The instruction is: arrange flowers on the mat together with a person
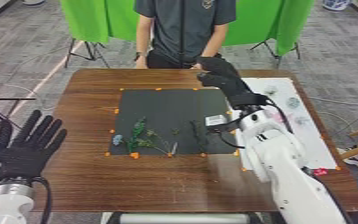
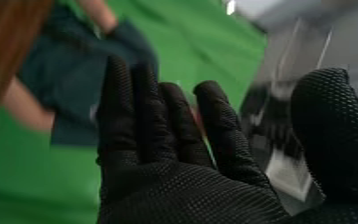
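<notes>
So, by the black mat's (image 1: 162, 106) far right corner, the right hand (image 1: 232, 88) is open and empty; the left hand (image 1: 21, 156) spreads its fingers, empty too. Near-left on the mat, a leafy green stem (image 1: 138, 131) runs lengthwise away from the robot, slightly rightward.

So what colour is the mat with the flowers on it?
The mat is plain dark grey, close to black; the head view shows it best.

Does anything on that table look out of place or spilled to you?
One small thing: a red item, perhaps a flower, seems to lie just past the near edge of the white sheet, while pale flowers lie on it. I see no spill or obvious damage.
</notes>
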